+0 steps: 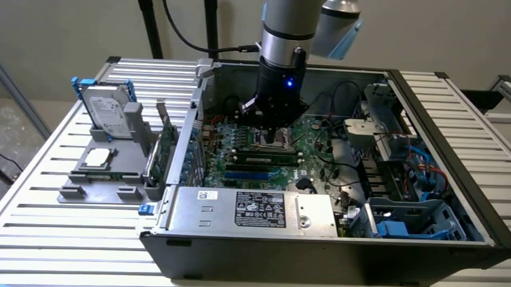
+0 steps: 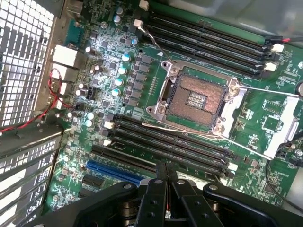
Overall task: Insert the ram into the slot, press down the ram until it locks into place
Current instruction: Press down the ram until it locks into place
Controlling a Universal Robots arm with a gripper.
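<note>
The ram point(image 1: 264, 159), a long thin green stick with dark chips, stands on edge in a slot of the motherboard, between the processor socket and a blue slot. My gripper point(image 1: 279, 139) hangs just above and behind it, over the socket's near edge. In the wrist view the gripper point(image 2: 165, 171) is shut, its two black fingers point(image 2: 156, 189) pressed together with nothing between them. A bank of long black memory slots point(image 2: 170, 142) runs right past the fingertips. Whether the ram's end latches are locked I cannot tell.
The open computer case point(image 1: 447, 137) lies on a slatted metal table. A power supply box point(image 1: 248, 206) fills the case's near side; cables and drive bays point(image 1: 399, 161) crowd the exterior view's right. An empty processor socket point(image 2: 196, 99) is open. A grey fixture holding a hard drive point(image 1: 108, 113) stands outside.
</note>
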